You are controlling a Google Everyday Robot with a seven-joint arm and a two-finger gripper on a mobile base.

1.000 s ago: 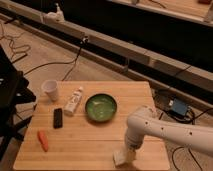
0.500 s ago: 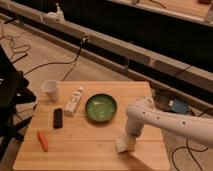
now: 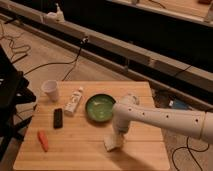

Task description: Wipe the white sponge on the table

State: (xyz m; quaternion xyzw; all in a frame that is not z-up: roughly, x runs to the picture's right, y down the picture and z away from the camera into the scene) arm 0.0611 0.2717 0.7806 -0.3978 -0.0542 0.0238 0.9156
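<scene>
The white sponge [image 3: 112, 145] lies on the light-wood table [image 3: 75, 150] near the front, right of the middle. My gripper [image 3: 115, 138] points straight down onto the sponge and is shut on it, holding it against the table top. The white arm [image 3: 160, 117] reaches in from the right, bends at an elbow beside the green bowl, and drops to the sponge. The arm's wrist hides the top of the sponge.
A green bowl [image 3: 100, 108] stands just behind the gripper. A white tube [image 3: 74, 101], a white cup [image 3: 50, 90] and a black phone-like object [image 3: 58, 118] are on the left half. An orange carrot [image 3: 43, 140] lies at the front left. Cables lie on the floor around the table.
The gripper and the sponge have moved together, first away from the table's front edge, then leftward toward the middle. The other objects have not moved.
</scene>
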